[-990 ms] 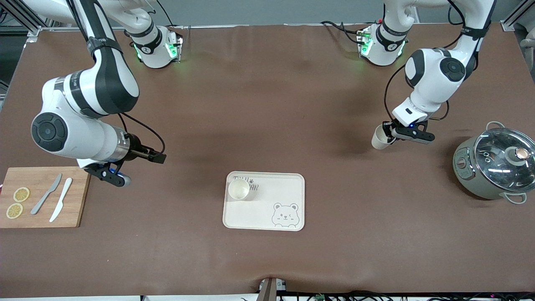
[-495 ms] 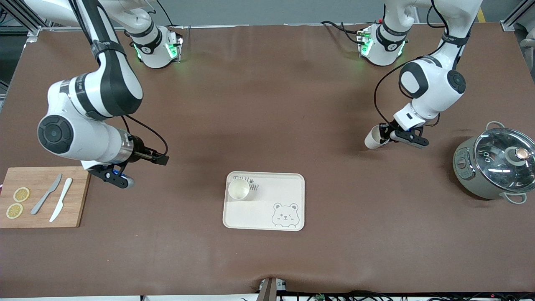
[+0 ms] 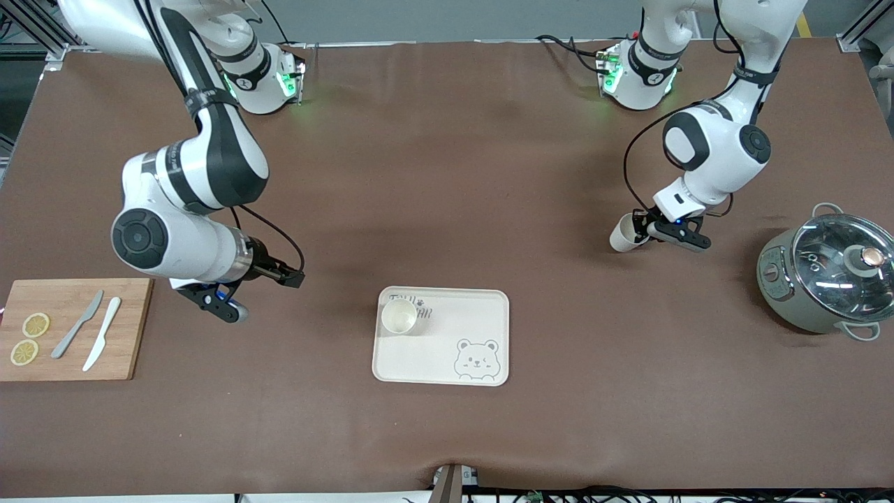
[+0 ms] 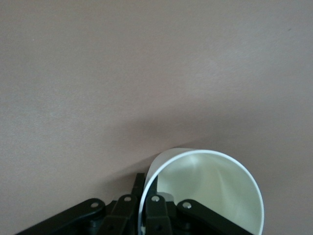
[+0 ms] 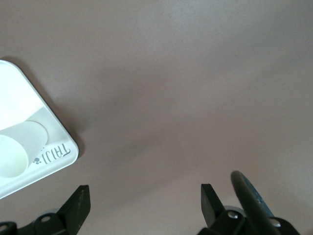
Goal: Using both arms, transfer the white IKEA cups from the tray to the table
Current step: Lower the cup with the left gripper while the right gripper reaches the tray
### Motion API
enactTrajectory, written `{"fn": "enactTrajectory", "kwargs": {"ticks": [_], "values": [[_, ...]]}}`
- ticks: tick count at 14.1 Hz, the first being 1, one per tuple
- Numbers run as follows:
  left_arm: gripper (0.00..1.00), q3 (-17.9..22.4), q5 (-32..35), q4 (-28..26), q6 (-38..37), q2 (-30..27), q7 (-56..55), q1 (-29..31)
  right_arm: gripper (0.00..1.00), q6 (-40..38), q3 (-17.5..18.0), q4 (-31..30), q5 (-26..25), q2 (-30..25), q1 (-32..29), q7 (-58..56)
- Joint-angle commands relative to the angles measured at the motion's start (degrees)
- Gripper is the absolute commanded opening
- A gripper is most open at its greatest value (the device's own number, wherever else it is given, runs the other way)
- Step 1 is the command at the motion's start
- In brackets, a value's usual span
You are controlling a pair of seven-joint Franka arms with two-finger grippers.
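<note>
One white cup point(image 3: 399, 316) stands upright in a corner of the cream bear tray point(image 3: 468, 328), on the side toward the robots and the right arm's end. It also shows in the right wrist view point(image 5: 17, 149). My left gripper point(image 3: 641, 228) is shut on the rim of the second white cup point(image 3: 621, 235), which it holds tilted above the brown table toward the left arm's end. In the left wrist view the cup point(image 4: 210, 188) has its wall pinched between the fingers. My right gripper point(image 3: 293, 278) is open and empty above the table between the cutting board and the tray.
A wooden cutting board point(image 3: 133, 328) with two knives and two lemon slices lies at the right arm's end. A grey-green pot with a glass lid point(image 3: 827, 272) stands at the left arm's end. The tray's corner shows in the right wrist view point(image 5: 58, 147).
My right arm has moved from beside the cutting board toward the tray. My left gripper has lowered its cup toward the table.
</note>
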Motion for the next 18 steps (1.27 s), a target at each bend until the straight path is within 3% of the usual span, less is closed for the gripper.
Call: {"fn": "enactTrajectory", "kwargs": {"ticks": [1, 5, 9, 13, 15, 17, 18], "values": [[0.00, -0.03, -1.01, 0.38, 1.69, 1.20, 1.95, 0.17, 1.00, 1.98, 0.45, 0.33, 0.83, 0.55, 0.52, 2.25], [0.00, 0.06, -1.01, 0.38, 2.30, 1.37, 1.95, 0.17, 1.00, 6.98, 0.45, 0.33, 3.38, 2.39, 1.92, 12.50], [0.00, 0.14, -0.92, 0.38, 3.09, 1.38, 1.86, -0.36, 1.00, 10.14, 0.45, 0.33, 3.03, 3.62, 3.24, 13.68], [0.69, 0.14, -0.92, 0.38, 4.50, 1.37, 1.86, -0.45, 1.00, 15.51, 0.45, 0.50, 3.29, 5.99, 5.43, 18.74], [0.90, 0.14, -0.92, 0.38, 4.85, 1.37, 1.86, -0.36, 1.00, 18.49, 0.45, 0.59, 3.03, 7.31, 7.28, 24.37], [1.00, 0.14, -0.92, 0.46, 5.12, 1.37, 1.86, -0.18, 1.00, 19.12, 0.37, 1.46, 2.68, 8.89, 9.21, 27.90], [1.00, 0.23, -0.92, 0.38, 5.12, 1.29, 1.86, -0.18, 1.00, 19.21, 0.37, 1.99, 2.41, 9.94, 10.61, 27.91]]}}
